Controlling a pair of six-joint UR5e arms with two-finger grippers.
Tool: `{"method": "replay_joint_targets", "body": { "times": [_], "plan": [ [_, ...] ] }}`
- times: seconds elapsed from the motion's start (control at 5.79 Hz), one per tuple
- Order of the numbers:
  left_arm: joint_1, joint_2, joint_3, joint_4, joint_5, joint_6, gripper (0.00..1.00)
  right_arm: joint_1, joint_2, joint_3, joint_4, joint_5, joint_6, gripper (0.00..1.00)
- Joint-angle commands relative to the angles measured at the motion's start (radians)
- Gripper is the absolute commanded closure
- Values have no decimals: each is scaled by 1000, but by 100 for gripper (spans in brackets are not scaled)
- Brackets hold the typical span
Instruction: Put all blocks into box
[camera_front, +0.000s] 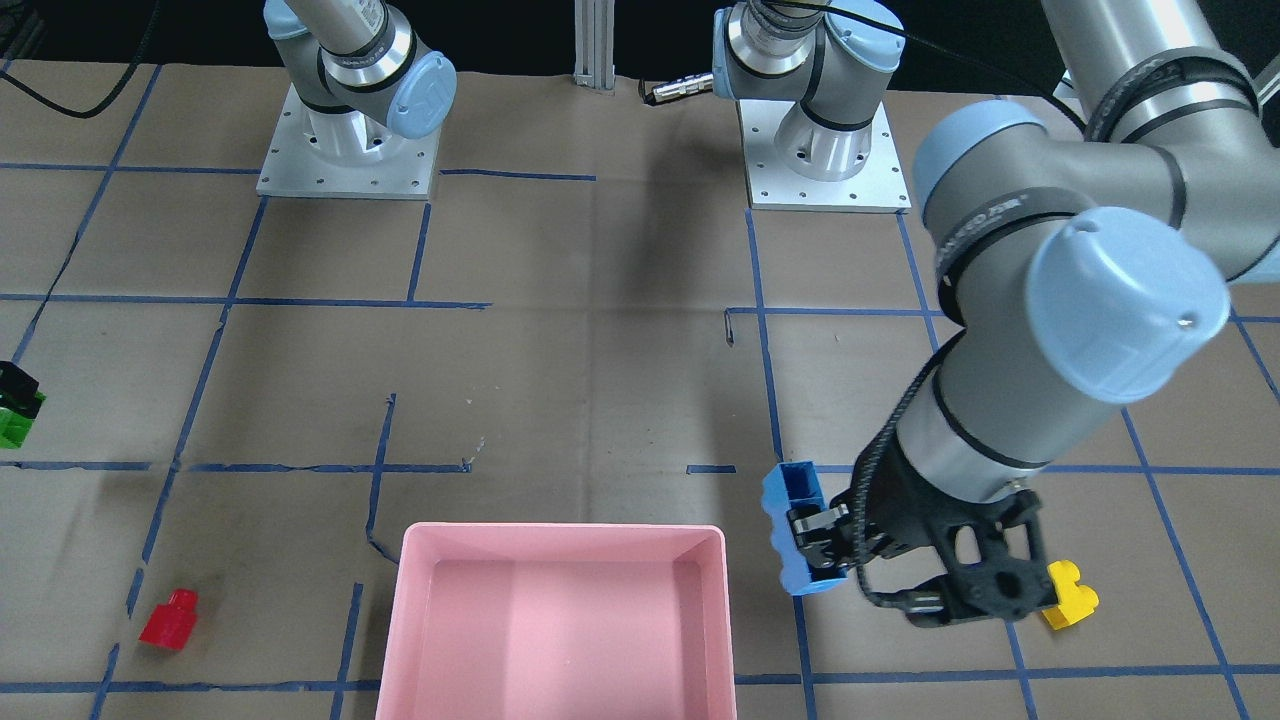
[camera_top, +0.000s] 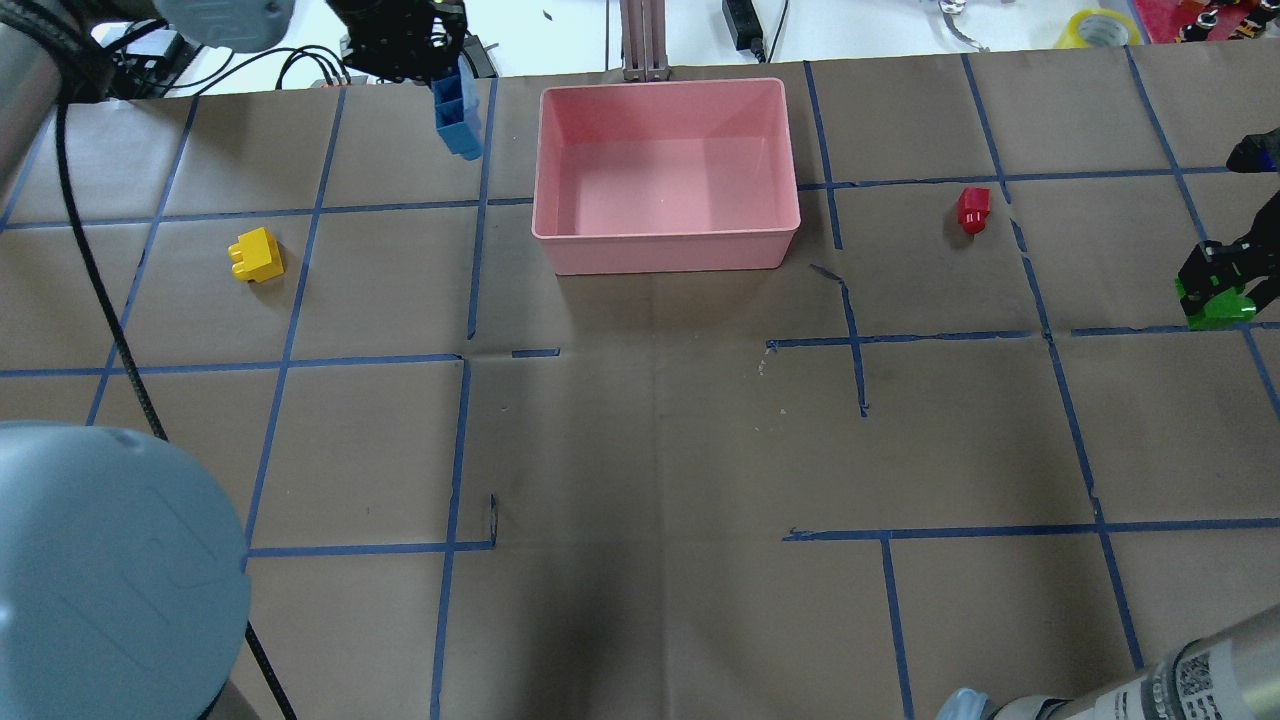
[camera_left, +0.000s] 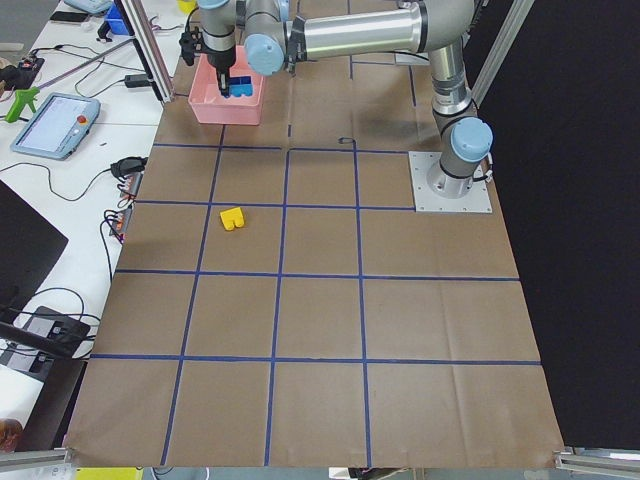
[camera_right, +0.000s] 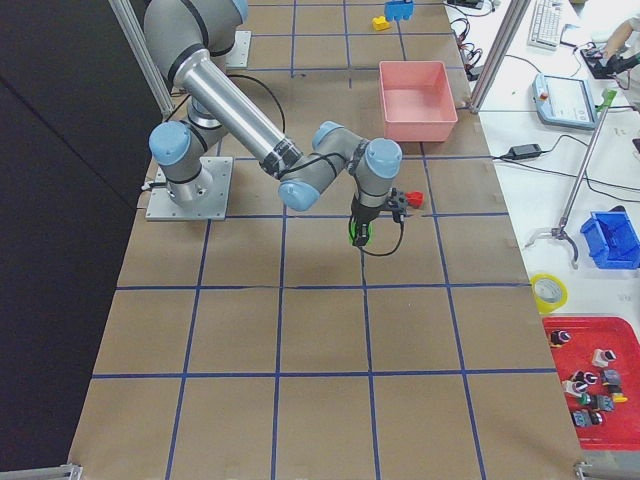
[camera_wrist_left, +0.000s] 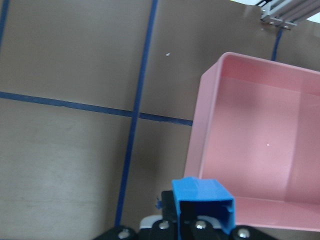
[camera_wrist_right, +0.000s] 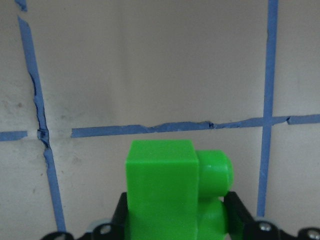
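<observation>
Your left hand (camera_front: 825, 545) is closed on the blue block (camera_front: 795, 540). The block sits between the fingers with its studs turned sideways toward the box (camera_top: 665, 240). Reading the overhead view as a clock face centred on the box, the blue block hangs at about 10 o'clock, just outside the box's wall and not over its floor. The left wrist camera shows you the same thing, with the pink wall just beside the block at its 2 o'clock.

Your right hand (camera_top: 1215, 270) is clamped on the green block (camera_wrist_right: 165, 195). In the right wrist view its studs point to 3 o'clock. That pair is well apart from the box, out at 4 o'clock near the view's edge.

The red block (camera_top: 973, 210) lies on the surface (camera_top: 640, 450) at the box's 3 o'clock. The yellow block (camera_top: 256, 255) lies at 8 o'clock. Neither hand touches them.
</observation>
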Motion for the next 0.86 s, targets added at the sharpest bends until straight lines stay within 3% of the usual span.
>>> {"method": "replay_joint_targets", "body": {
  "times": [0.0,0.17,0.35,0.52,0.69],
  "plan": [
    [-123,-144,69,71,80,-60,100,71,1,-148,122,6,9,81],
    [-142,-190,68,113,114,-67,100,120,9,-195,124,15,16,83],
    [-142,-198,65,141,118,-68,93,160,19,-207,124,88,44,84],
    [-142,-200,62,179,121,-67,53,179,21,-220,124,186,71,84],
    [-141,-202,57,235,119,-67,6,194,21,-220,124,242,93,84]
  ]
}}
